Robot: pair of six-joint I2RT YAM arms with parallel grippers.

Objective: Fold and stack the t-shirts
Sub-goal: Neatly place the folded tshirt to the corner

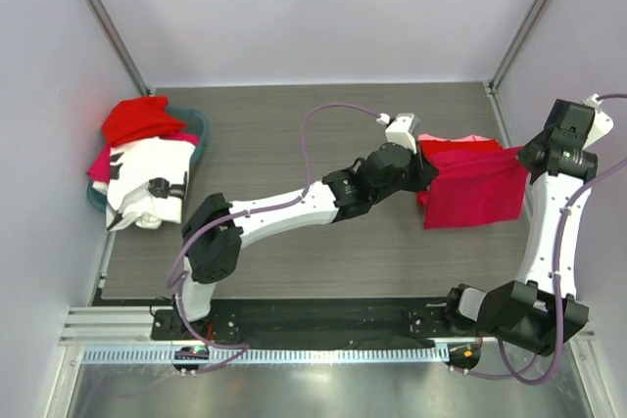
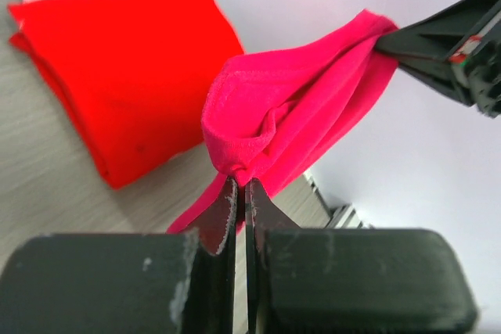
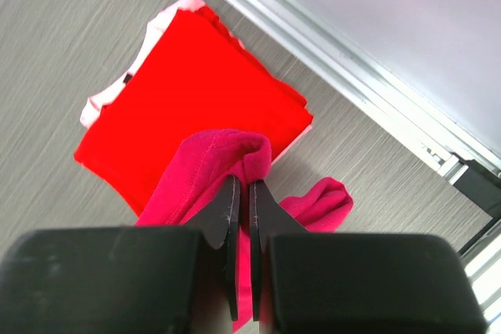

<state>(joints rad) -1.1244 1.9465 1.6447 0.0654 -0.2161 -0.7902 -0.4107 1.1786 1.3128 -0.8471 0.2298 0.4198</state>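
A magenta t-shirt (image 1: 475, 188) hangs stretched between my two grippers above the right part of the table. My left gripper (image 1: 427, 171) is shut on one edge of it (image 2: 258, 134). My right gripper (image 1: 524, 156) is shut on the other edge (image 3: 211, 163). A folded red t-shirt (image 1: 453, 147) lies under and behind it on a pink one, and shows in the left wrist view (image 2: 125, 68) and the right wrist view (image 3: 188, 99). At the far left a teal basket (image 1: 201, 129) holds a red shirt (image 1: 140, 117) and a white shirt (image 1: 147, 183).
The booth walls close in on three sides, with a metal rail (image 3: 368, 84) along the right table edge near the folded stack. The arm bases (image 1: 323, 325) stand on the rail at the near edge.
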